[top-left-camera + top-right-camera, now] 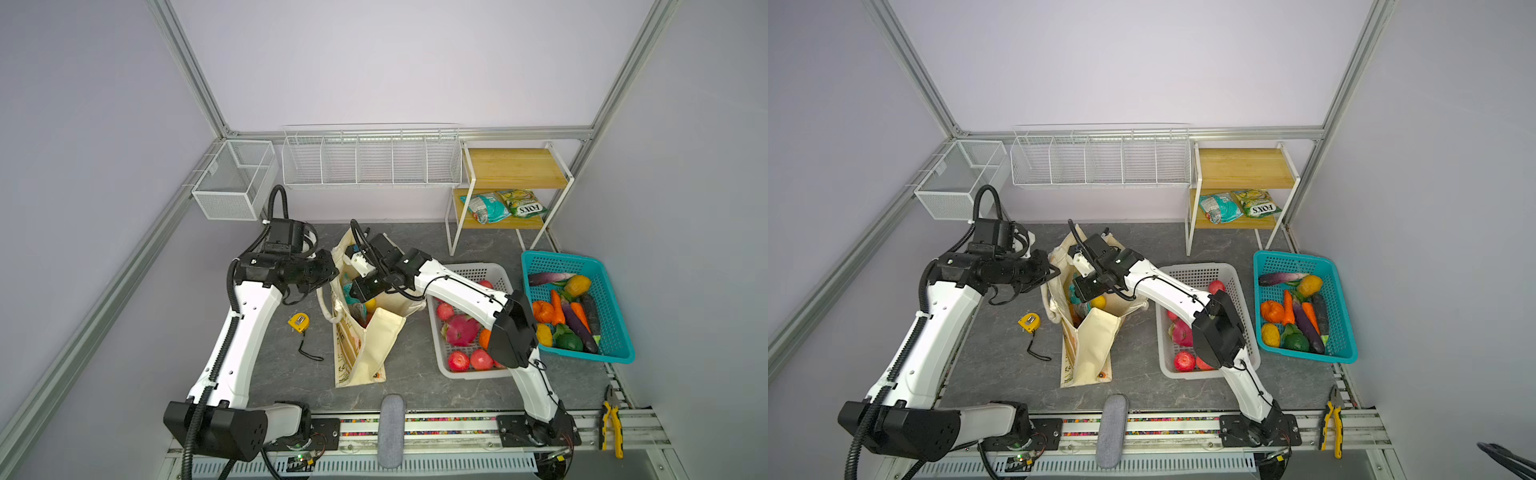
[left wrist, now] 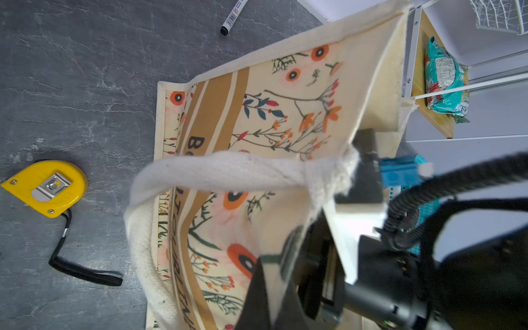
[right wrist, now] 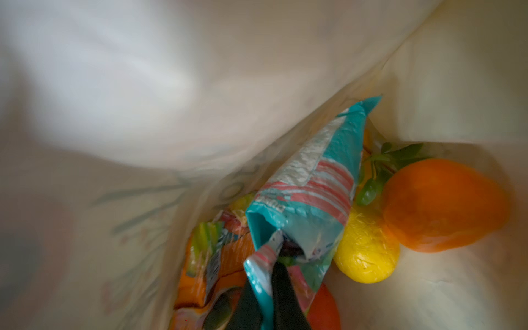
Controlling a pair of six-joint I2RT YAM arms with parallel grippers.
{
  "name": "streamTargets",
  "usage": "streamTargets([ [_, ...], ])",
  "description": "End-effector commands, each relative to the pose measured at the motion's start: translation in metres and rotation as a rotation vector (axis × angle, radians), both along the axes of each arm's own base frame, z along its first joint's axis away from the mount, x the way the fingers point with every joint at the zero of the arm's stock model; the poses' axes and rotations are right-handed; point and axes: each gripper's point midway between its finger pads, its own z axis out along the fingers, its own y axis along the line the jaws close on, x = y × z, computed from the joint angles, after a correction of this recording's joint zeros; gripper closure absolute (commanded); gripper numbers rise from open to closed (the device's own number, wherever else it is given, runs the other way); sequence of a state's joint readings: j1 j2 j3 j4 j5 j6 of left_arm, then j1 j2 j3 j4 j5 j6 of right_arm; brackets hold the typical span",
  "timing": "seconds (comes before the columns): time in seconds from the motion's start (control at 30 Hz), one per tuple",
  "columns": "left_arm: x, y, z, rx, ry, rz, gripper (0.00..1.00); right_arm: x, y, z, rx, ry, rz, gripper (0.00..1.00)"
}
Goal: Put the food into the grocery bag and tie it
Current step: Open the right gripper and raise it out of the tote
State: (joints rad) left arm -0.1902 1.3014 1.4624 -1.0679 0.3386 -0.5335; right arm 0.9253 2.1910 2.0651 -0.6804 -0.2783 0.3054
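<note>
Grocery bag (image 1: 361, 345) standing up in the middle of the grey table (image 1: 415, 386), mouth open, between a yellow tape measure (image 1: 298, 323) and a white basket (image 1: 473, 272). Left gripper (image 2: 278, 257) squeezed tight on the bag's top edge at the side near the tape measure, cloth pinched between the black fingers (image 2: 254, 297). Thick white rope handle (image 2: 214, 171) looping across the flower print just beside that grip. Right gripper (image 3: 265, 277) reaching down inside the bag, pressed together on a corner of the teal snack packet (image 3: 314, 185). Packet close against the bag's inner wall, above other food at the bottom: an orange fruit (image 3: 445, 205) with green leaves, a yellow fruit (image 3: 365, 251), a red fruit (image 3: 325, 308) and an orange snack packet (image 3: 211, 257). More food outside: red fruits (image 1: 459, 360) and a pink dragon fruit (image 1: 461, 328) in the white basket, carrots (image 1: 557, 307) and purple eggplants (image 1: 575, 326) in the teal basket (image 1: 615, 316), two more packets (image 1: 523, 203) on the lower board of the wooden shelf (image 1: 515, 166). Yellow pliers (image 1: 611, 419) at the table's front edge, well apart from the bag.
</note>
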Motion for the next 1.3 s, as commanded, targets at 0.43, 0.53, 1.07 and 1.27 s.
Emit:
streamTargets([
  [0.43, 0.005, -0.005, 0.024, -0.013, -0.093, -0.038, 1.0, -0.005, -0.006, 0.013, -0.009, -0.046, 0.002, 0.32],
  [0.53, 0.006, -0.006, 0.024, -0.014, -0.094, -0.04, 1.0, -0.006, -0.008, 0.023, 0.0, -0.065, 0.015, 0.26],
  [1.07, 0.007, -0.005, 0.025, -0.011, -0.092, -0.033, 1.0, 0.012, -0.044, 0.15, 0.05, -0.364, -0.037, 0.12],
  [1.27, 0.0, -0.002, 0.019, -0.009, -0.077, -0.02, 1.0, 0.044, -0.115, 0.228, -0.003, -0.625, -0.213, 0.12],
])
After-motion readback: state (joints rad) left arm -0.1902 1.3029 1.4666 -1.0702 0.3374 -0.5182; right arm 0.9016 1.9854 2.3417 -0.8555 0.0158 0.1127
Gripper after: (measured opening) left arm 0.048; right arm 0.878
